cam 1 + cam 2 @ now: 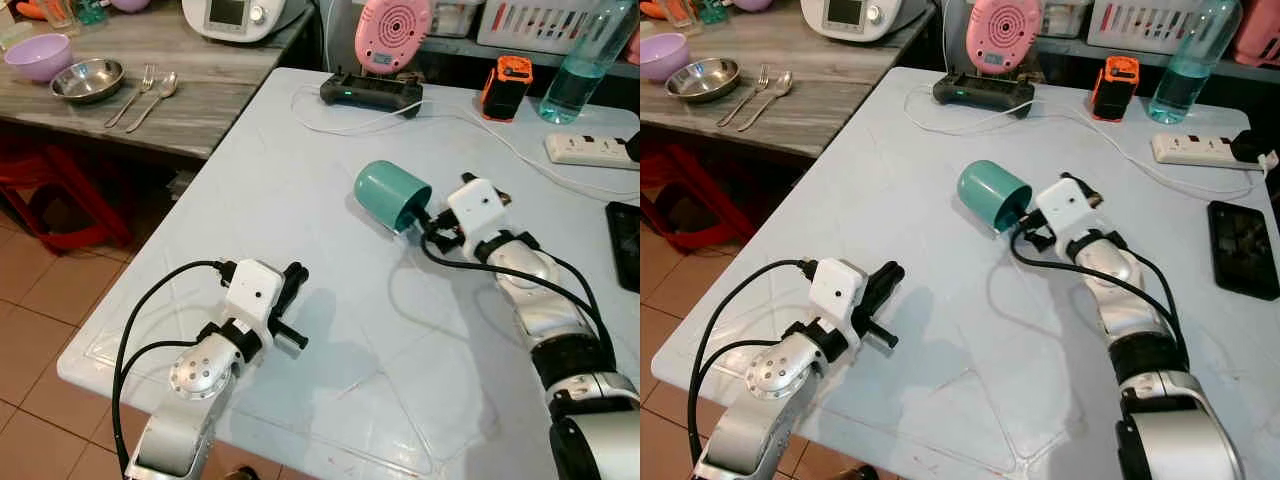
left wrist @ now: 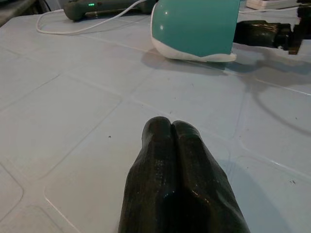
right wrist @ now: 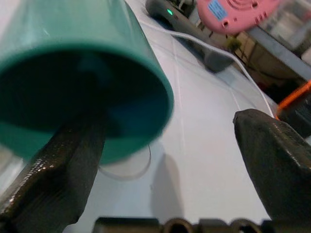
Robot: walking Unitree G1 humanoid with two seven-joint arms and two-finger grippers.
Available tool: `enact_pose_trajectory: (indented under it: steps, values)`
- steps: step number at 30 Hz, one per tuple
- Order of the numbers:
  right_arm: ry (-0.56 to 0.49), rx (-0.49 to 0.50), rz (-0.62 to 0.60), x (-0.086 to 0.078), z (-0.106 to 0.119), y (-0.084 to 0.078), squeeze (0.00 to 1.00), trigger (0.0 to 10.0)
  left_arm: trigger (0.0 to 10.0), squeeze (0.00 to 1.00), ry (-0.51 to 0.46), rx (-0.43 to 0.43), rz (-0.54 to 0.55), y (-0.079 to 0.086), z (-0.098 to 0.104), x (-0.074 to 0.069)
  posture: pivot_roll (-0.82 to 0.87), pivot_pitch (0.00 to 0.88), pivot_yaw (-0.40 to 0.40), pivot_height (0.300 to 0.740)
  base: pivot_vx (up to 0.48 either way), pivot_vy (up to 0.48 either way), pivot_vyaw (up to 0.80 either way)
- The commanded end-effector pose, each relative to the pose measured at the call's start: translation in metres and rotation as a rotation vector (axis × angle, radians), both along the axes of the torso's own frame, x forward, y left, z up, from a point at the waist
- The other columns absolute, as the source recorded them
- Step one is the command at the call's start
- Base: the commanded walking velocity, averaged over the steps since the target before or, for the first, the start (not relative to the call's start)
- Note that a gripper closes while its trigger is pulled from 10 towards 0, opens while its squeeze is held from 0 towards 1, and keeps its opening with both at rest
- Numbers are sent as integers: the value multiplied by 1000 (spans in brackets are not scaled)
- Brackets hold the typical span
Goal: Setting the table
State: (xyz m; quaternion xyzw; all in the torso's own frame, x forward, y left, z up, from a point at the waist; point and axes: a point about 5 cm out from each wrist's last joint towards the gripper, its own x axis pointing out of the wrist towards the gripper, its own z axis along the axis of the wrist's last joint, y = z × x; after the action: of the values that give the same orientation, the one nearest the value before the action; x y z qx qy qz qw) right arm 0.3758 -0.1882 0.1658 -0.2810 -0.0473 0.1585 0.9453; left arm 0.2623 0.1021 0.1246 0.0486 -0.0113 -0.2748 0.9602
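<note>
Left eye view: a smooth teal plastic cup [image 1: 391, 195] lies on its side on the pale table [image 1: 250, 200], its mouth toward the right gripper [image 1: 422, 222].

Left wrist view: the left gripper [image 2: 171, 127] has its fingers pressed together, empty.

Right wrist view: the right gripper's fingers are spread wide, one finger [image 3: 63, 155] inside the cup's rim.

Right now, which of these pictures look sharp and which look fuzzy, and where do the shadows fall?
Both eye views are sharp, with soft shadows on the white table beside each arm. Left wrist view: the teal cup is crisp and the shut left gripper slightly soft. Right wrist view: the cup's rim and the open right gripper's fingers are blurred.
</note>
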Motion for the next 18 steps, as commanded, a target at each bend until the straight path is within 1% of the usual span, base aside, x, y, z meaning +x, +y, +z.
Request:
enact_pose_trajectory:
  steps: [1,10,18]
  values:
    - [-14,-33,30,4,5,6,0,0,10000,0,-10,9,7,0,2,-2,1,193,18,740,0,0,0]
    - [-39,-80,58,13,15,13,0,0,10000,0,-9,5,19,0,2,-3,5,194,9,740,0,0,0]
    - [-47,-84,71,15,17,17,0,0,10000,0,-9,2,23,0,2,-2,5,195,5,740,0,0,0]
